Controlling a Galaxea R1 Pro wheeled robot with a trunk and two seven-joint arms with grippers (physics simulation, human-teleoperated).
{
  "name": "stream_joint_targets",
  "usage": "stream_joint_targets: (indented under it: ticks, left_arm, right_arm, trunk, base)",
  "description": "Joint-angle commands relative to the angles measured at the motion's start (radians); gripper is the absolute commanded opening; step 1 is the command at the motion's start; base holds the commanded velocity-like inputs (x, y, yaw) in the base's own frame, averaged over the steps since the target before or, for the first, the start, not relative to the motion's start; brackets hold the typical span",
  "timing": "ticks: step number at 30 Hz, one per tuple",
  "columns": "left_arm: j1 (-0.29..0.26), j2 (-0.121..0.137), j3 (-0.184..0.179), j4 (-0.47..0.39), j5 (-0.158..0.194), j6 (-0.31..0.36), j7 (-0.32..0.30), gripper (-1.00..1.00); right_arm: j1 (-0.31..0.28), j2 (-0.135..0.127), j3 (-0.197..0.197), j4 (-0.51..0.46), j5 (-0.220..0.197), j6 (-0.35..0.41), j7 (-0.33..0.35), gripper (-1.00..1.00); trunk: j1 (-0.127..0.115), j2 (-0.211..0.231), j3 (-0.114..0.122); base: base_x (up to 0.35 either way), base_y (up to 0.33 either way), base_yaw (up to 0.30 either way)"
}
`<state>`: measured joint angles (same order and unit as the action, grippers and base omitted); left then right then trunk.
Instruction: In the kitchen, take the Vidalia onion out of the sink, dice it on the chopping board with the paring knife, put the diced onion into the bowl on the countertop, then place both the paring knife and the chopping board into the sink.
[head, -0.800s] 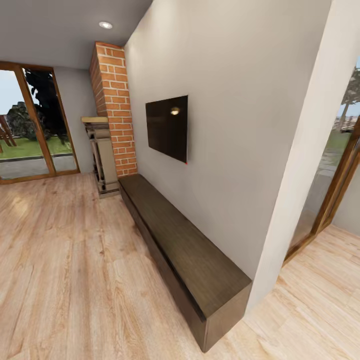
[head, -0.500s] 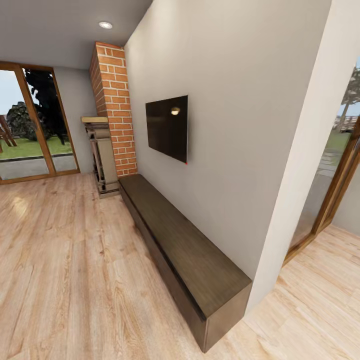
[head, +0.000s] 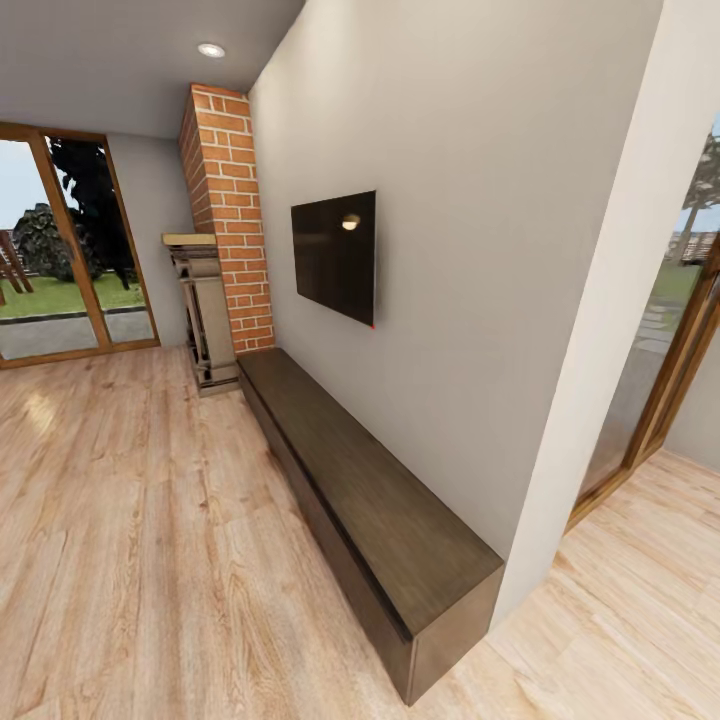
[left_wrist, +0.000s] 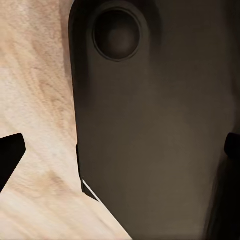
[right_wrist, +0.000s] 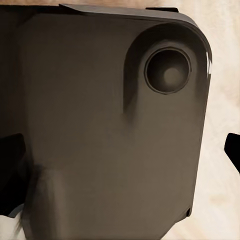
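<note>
I am in a living room, and the sink, onion, chopping board, paring knife, bowl and countertop are out of view. In the left wrist view my left gripper (left_wrist: 120, 150) is open, its dark fingertips (left_wrist: 10, 157) far apart at the picture's sides, with nothing between them. It hangs over my own dark base (left_wrist: 150, 125) and the wooden floor (left_wrist: 40, 100). My right gripper (right_wrist: 122, 152) is likewise open and empty above the base (right_wrist: 100, 125).
A long low dark wooden cabinet (head: 370, 500) runs along the grey wall under a black wall screen (head: 335, 255). A brick column (head: 228, 200) and a fireplace (head: 205, 310) stand beyond it. Glass doors (head: 70, 250) are far left, and a wall corner (head: 600, 330) is at the right. Open wooden floor (head: 150, 550) lies to the left.
The head view has shifted only a hair. Nothing in the room has moved.
</note>
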<state>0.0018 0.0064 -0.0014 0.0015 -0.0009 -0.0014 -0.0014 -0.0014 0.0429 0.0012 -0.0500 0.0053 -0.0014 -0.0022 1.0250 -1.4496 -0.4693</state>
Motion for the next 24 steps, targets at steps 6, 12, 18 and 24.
stream_joint_targets:
  ticks: [6,12,18,24]
  left_arm:
    - [0.000,0.001,0.000,-0.002,0.002,0.000,0.000,1.00]
    - [0.000,-0.002,0.002,-0.047,0.004,0.000,0.001,1.00]
    - [0.000,-0.004,0.003,-0.124,0.005,-0.006,0.001,1.00]
    - [0.000,-0.007,0.003,-0.241,0.006,-0.019,0.001,1.00]
  right_arm:
    - [0.000,-0.004,-0.002,-0.010,0.001,0.000,-0.001,1.00]
    - [0.000,-0.002,-0.003,-0.010,0.000,0.000,-0.001,1.00]
    - [0.000,-0.002,-0.004,-0.011,-0.001,-0.018,-0.001,1.00]
    - [0.000,-0.002,-0.005,-0.018,-0.003,-0.072,0.002,1.00]
  trunk:
    - [0.000,0.000,-0.001]
    - [0.000,0.000,-0.001]
    - [0.000,0.000,-0.001]
    - [0.000,0.000,-0.001]
  base:
    - [0.000,0.000,0.000]
    - [0.000,0.000,0.000]
    - [0.000,0.000,0.000]
    - [0.000,0.000,0.000]
